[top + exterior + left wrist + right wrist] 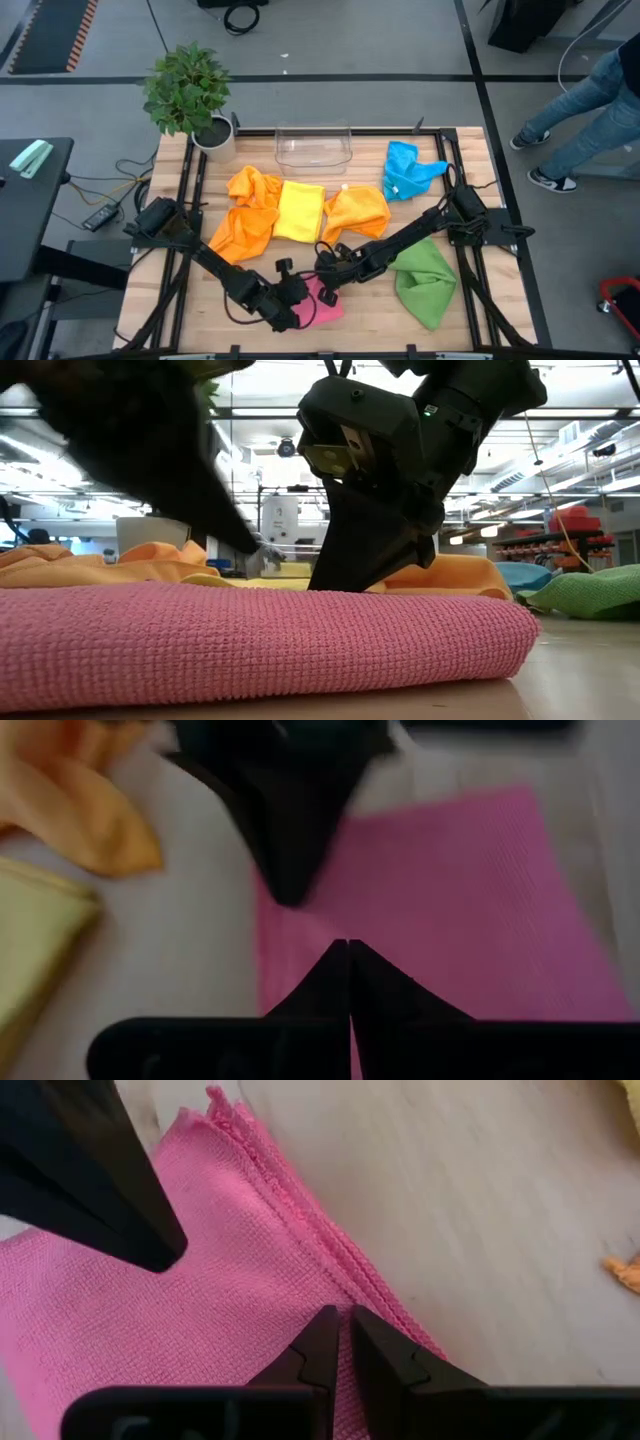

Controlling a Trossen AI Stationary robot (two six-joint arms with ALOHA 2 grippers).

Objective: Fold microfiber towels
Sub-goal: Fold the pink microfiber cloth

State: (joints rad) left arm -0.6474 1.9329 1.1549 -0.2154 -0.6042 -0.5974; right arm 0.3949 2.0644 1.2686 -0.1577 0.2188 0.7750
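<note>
Right end effector closed on pink towel point(480, 910)

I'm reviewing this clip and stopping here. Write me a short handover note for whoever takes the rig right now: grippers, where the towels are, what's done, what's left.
Left gripper: shut, tips in the air above the pink towel at the table's front edge.
Right gripper: nearly closed, tips on the same towel's layered edge.
Pink towel: lies flat in layers, looks folded.
Unfolded and crumpled: two orange towels, green towel on the right, blue towel at the back right.
Yellow towel: lies flat between the orange ones; fold state unclear.
Clear bin: at the back, nothing visible in it.
Left: finish pink, fold the rest.
</note>
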